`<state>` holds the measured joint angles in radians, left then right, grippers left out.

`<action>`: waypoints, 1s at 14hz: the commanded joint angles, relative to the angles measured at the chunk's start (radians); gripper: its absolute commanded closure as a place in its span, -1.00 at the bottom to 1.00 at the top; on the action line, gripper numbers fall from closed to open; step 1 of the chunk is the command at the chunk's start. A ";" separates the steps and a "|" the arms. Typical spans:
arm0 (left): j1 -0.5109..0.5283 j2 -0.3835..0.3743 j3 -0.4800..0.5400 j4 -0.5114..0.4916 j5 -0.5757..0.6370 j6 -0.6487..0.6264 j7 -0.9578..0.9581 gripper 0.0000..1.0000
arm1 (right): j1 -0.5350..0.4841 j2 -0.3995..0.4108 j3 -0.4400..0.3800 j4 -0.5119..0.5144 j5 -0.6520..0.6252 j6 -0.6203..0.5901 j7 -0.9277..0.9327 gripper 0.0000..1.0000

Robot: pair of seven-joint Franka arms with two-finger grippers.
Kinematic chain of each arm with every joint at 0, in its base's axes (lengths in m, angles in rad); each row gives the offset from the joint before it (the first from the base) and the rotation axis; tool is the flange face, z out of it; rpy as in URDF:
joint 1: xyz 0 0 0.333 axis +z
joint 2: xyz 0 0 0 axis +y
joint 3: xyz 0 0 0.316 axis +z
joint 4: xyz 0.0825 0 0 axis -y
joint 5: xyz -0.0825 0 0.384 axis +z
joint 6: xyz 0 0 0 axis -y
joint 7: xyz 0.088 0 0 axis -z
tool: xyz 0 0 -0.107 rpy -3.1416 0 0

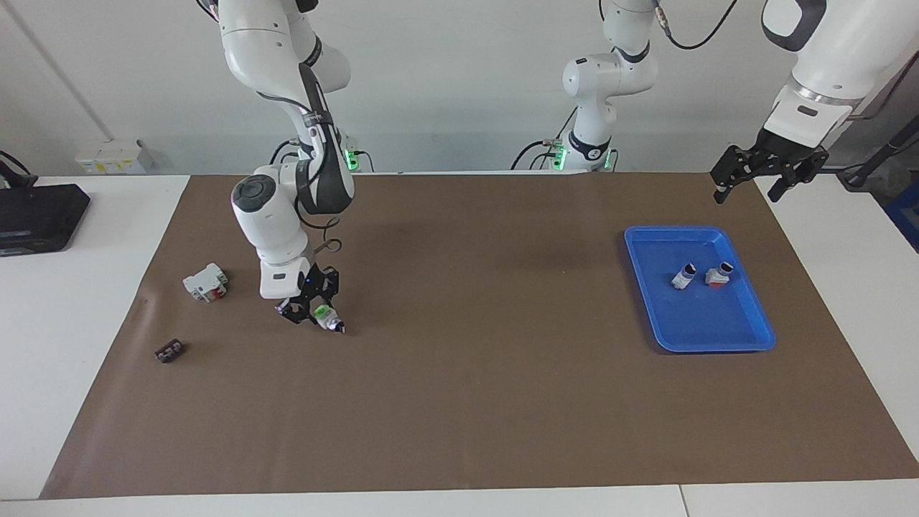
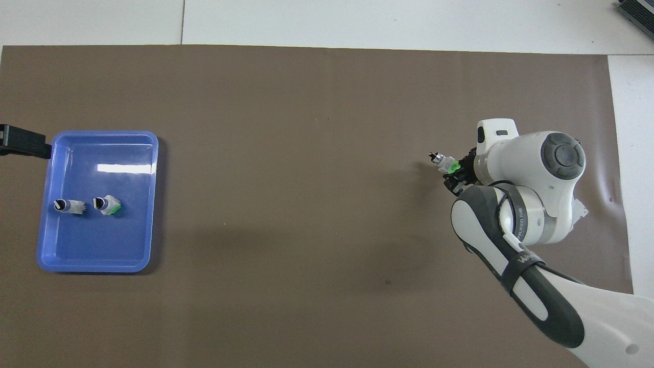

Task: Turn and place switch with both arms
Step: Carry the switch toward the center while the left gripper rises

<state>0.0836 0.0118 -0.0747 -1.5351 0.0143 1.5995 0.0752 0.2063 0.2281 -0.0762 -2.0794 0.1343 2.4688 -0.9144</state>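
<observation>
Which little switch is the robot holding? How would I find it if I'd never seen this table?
Start at the brown mat and go toward the right arm's end of the table. There the right gripper is shut on the switch, just above the mat. It is small and white with a bright green end and a dark knob, unlike the larger white-and-red block beside it.

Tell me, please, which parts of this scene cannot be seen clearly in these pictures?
- White-and-red block: hidden under the right arm in the overhead view.
- Left gripper: cut off by the overhead view's edge; only a black tip shows.
- Right gripper, shut on the switch: its contact with the switch is too small to read.
- Two switches in the blue tray: details too small.
</observation>
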 commanded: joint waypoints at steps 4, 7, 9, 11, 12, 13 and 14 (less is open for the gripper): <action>0.001 -0.024 0.000 -0.025 0.007 0.002 -0.008 -1.00 | -0.005 -0.113 0.091 0.076 0.221 -0.093 -0.338 1.00; -0.011 -0.024 -0.002 -0.025 0.007 0.017 -0.008 -1.00 | -0.005 -0.168 0.137 0.090 0.474 -0.154 -0.492 1.00; -0.013 -0.041 -0.002 -0.066 0.006 0.017 -0.009 -1.00 | -0.004 -0.193 0.173 0.091 0.627 -0.194 -0.587 1.00; -0.004 -0.067 -0.003 -0.123 0.006 0.066 -0.002 -1.00 | 0.022 -0.222 0.229 0.087 0.711 -0.180 -0.595 1.00; -0.017 -0.069 -0.005 -0.126 0.006 0.068 -0.011 -1.00 | 0.062 -0.225 0.233 0.085 0.731 -0.148 -0.566 1.00; -0.019 -0.070 -0.011 -0.135 0.004 0.074 -0.018 -1.00 | 0.105 -0.227 0.233 0.079 0.731 -0.087 -0.548 1.00; -0.025 -0.075 -0.014 -0.145 -0.005 0.071 -0.041 -1.00 | 0.148 -0.227 0.233 0.072 0.732 -0.023 -0.525 1.00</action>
<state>0.0768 -0.0205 -0.0883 -1.6209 0.0123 1.6398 0.0696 0.2979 0.0137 0.1542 -1.9868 0.8429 2.3628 -1.4693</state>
